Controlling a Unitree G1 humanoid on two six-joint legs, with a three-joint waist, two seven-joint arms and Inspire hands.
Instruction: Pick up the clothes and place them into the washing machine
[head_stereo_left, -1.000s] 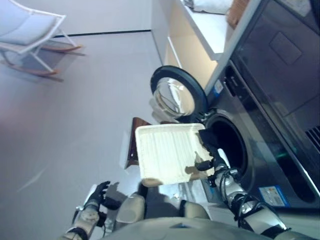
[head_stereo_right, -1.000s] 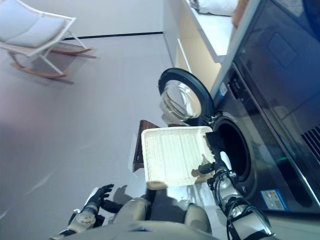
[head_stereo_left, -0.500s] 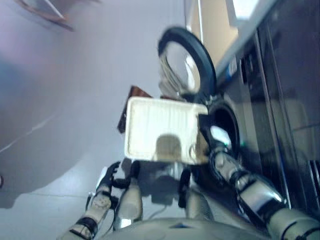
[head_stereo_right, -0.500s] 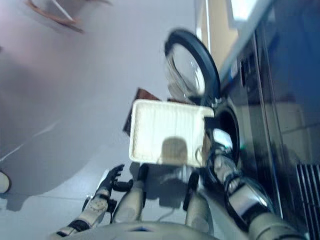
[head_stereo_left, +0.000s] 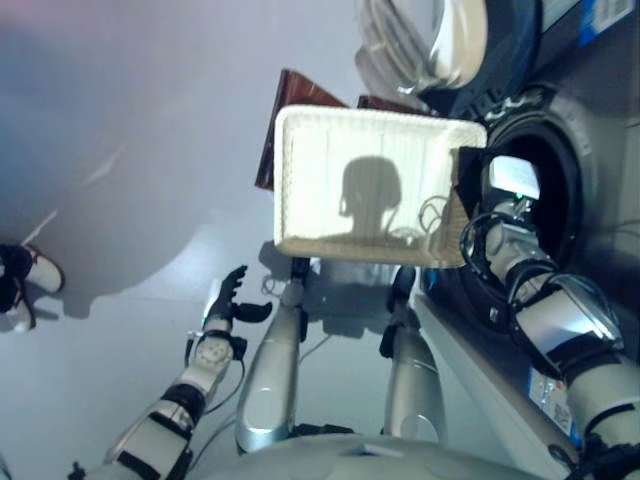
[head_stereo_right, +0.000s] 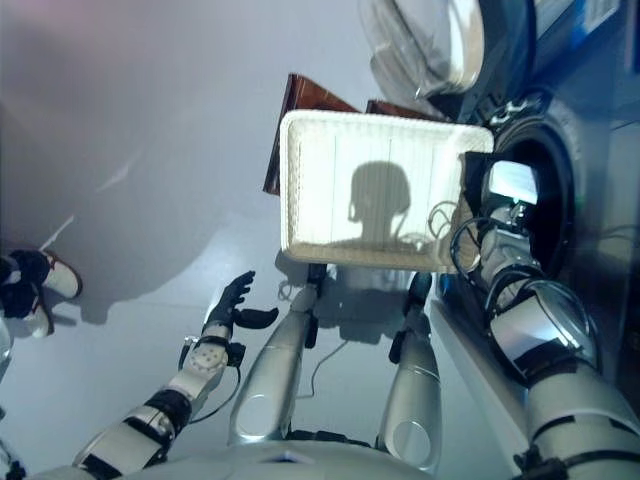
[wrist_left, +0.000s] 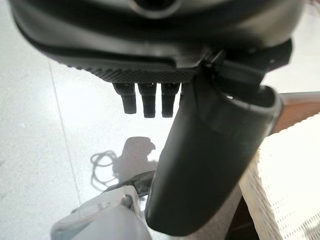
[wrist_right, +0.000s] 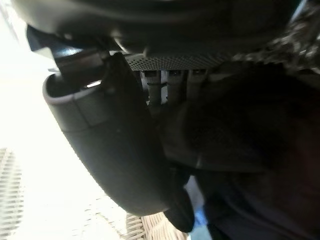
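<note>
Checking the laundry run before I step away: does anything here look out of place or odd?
Nothing looks spilled or damaged. The white basket appears empty, with no clothes visible in it. The right hand is at the washing machine opening beside dark cloth. The left hand hangs open over the floor. A person's shoes stand nearby.

Pale grey floor (head_stereo_left: 130, 120) fills most of head views. White woven basket (head_stereo_left: 365, 185) sits over dark brown wooden stand (head_stereo_left: 290, 110), apparently resting on it; stand on floor. Washing machine (head_stereo_left: 590, 150) on floor just right of basket, door (head_stereo_left: 470, 40) swung open. Person's shoes (head_stereo_right: 45, 285) on floor at far left, well apart from basket.
</note>
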